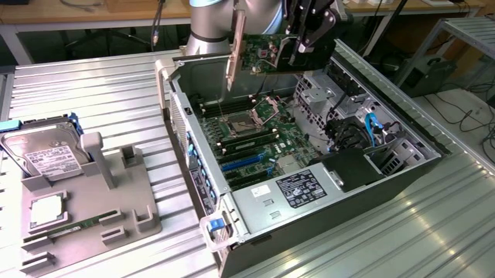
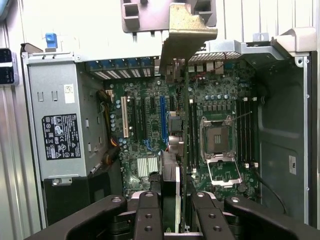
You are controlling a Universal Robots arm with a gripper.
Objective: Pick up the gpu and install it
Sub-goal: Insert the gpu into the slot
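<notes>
In the exterior view, the gripper hangs over the open computer case, which lies on its side on the ribbed metal table. The gripper's fingers are closed on the gpu and hold it on edge in the air. The card's pale metal bracket points down at the end toward the exterior view's left. The card is clear of the motherboard and sits above the rear end of the case. On the exterior view's left, well apart from the case, a grey holder carries a hard drive with a white label and a narrow green memory stick.

In the wrist view, the gripper is clamped on the gpu. The card appears edge-on between the two black fingers, and its bracket is at the far end. Below it lies the motherboard. The card's edge runs between a blue slot and the processor socket. The power supply with its label fills one end of the case.
</notes>
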